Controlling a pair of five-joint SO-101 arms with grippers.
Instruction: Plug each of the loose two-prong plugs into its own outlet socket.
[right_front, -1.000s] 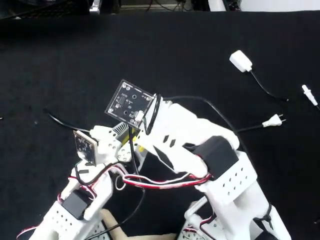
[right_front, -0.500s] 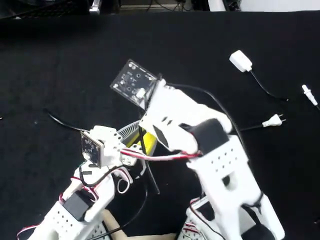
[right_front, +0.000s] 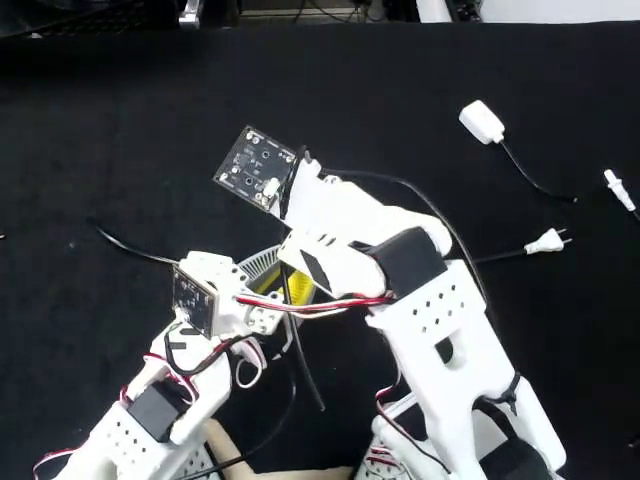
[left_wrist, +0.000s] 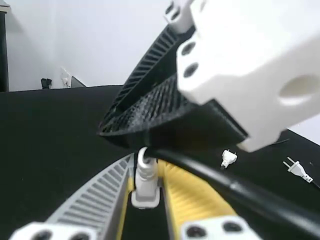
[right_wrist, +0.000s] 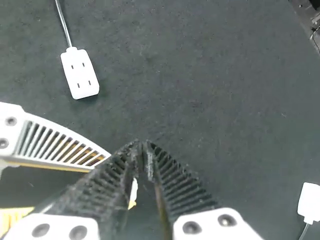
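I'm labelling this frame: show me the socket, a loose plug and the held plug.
Socket (right_wrist: 80, 73): right wrist view, its slotted face.
Loose plug (right_front: 544, 241): high view, its white body.
Held plug (left_wrist: 144, 175): left wrist view, its white body.

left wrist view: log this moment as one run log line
left pincer: shut on white plug | right pincer: shut, close beside that plug | loose plug: on table | outlet socket: slots empty

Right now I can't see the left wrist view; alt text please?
The left gripper holds a white plug between its grey and yellow fingers; the right gripper is shut on nothing, close to the plug. Two loose plugs lie on the table beyond.
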